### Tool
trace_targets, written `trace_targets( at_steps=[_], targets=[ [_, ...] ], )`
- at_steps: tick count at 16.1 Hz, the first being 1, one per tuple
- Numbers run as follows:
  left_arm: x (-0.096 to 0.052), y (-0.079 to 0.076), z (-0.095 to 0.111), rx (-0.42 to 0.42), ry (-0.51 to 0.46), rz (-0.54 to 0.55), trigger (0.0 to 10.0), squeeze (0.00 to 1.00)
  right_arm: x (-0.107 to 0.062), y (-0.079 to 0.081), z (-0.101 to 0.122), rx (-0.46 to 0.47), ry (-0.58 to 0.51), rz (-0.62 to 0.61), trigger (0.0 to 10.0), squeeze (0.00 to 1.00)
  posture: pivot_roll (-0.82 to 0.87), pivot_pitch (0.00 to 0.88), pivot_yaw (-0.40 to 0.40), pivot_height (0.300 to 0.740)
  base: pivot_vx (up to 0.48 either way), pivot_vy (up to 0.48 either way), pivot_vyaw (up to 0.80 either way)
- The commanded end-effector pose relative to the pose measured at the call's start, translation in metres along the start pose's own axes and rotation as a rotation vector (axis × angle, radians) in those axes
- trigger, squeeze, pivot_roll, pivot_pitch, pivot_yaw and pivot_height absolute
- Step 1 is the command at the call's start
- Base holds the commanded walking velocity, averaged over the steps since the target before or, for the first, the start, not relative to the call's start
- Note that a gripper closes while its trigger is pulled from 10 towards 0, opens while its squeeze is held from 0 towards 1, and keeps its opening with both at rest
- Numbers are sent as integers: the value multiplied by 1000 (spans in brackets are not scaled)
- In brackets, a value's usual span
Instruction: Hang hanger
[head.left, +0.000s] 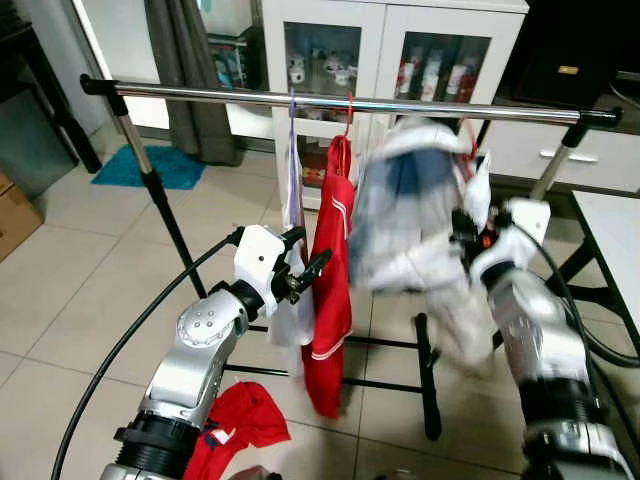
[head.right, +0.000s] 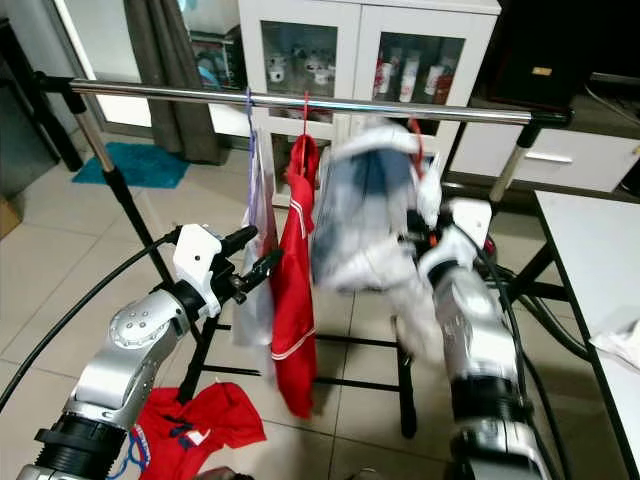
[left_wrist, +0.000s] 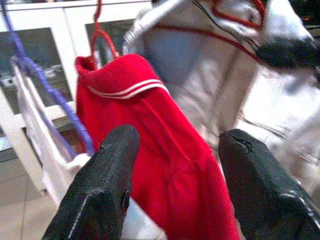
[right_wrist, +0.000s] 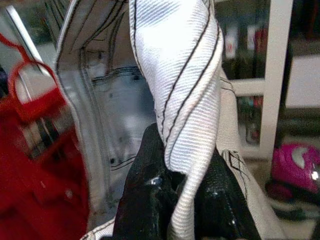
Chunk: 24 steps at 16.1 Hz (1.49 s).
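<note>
We see the white garment (head.left: 415, 215) on its red hanger (head.left: 470, 140) up at the right part of the rail (head.left: 350, 103), blurred, the hook close to the bar but we cannot tell if it is over it yet. The right claw (right_wrist: 180, 192) is pinched on a twisted fold of that white cloth, fingers pressed tight around it in the right wrist view. Left of it the red shirt (head.left: 330, 280) hangs on its own red hanger, then a white piece on a purple hanger (head.left: 293, 130), both already on the rail. The left claw (left_wrist: 175, 175) is spread wide, nothing in it, hovering just beside the red shirt at mid height. To do this step well, we judge the right arm should lift until the hook clears the bar, settle it down, and only let go once the weight sits on the rail; the left claw could steady the red shirt so it does not get knocked. Hard to make out: the hook tip and its contact with the rail are lost in blur, and the right arm (head.left: 530, 330) covers the lower garment. Another red garment (head.left: 235, 425) lies on the floor, cut off at the frame edge. A glass-door cabinet (head.left: 390, 50) stands behind, and a table (head.left: 615, 240) shows at the right edge.
</note>
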<state>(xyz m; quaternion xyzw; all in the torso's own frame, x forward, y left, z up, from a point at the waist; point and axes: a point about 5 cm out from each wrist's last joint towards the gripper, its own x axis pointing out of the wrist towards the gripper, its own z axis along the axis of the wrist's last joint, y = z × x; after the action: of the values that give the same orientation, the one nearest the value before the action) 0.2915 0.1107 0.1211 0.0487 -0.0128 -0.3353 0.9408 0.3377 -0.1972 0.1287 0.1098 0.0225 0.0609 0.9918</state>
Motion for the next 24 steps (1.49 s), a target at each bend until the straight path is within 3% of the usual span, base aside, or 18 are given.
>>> trace_targets(
  at_steps=[1, 3, 9, 13, 15, 18, 20, 22, 23, 24],
  targets=[
    [3, 0, 5, 16, -12, -14, 10000, 0, 7, 4, 17, -17, -47, 10, 10000, 0, -79, 0, 32, 740, 0, 0, 0],
    [4, 1, 11, 24, -30, -6, 10000, 0, 31, 17, 14, -71, 87, 34, 10000, 0, -69, 0, 19, 740, 0, 0, 0],
    [2, 5, 31, 35, -97, -2, 10000, 0, 64, 30, 39, 7, 99, -27, 10000, 0, -40, 1, 1, 740, 0, 0, 0],
    [-1, 3, 31, 37, -80, -23, 10000, 0, 71, 32, 44, 65, 138, -68, 10000, 0, -33, 18, 8, 740, 0, 0, 0],
    [-2, 1, 29, 34, -67, -34, 10000, 0, 67, 27, 24, 28, 295, -118, 10000, 0, -35, 20, 6, 740, 0, 0, 0],
    [-2, -2, 26, 27, -49, -50, 10000, 0, 59, 23, 0, 76, 423, -119, 10000, 0, -39, 15, 15, 740, 0, 0, 0],
    [0, -3, 27, 28, -45, -56, 10000, 0, 58, 23, -2, 60, 428, -96, 10000, 0, -43, 17, 24, 740, 0, 0, 0],
    [1, -3, 27, 26, -46, -61, 10000, 0, 60, 23, 4, 46, 360, -51, 10000, 0, -44, 18, 29, 740, 0, 0, 0],
    [2, -3, 27, 18, -44, -58, 10000, 0, 61, 22, 11, 42, 286, -17, 10000, 412, -45, 19, 31, 740, 0, 0, 0],
    [3, 2, 28, 4, -45, -25, 10000, 0, 63, 21, 27, 61, 149, 31, 10000, 1000, -44, 20, 33, 740, 0, 0, 0]
  ],
)
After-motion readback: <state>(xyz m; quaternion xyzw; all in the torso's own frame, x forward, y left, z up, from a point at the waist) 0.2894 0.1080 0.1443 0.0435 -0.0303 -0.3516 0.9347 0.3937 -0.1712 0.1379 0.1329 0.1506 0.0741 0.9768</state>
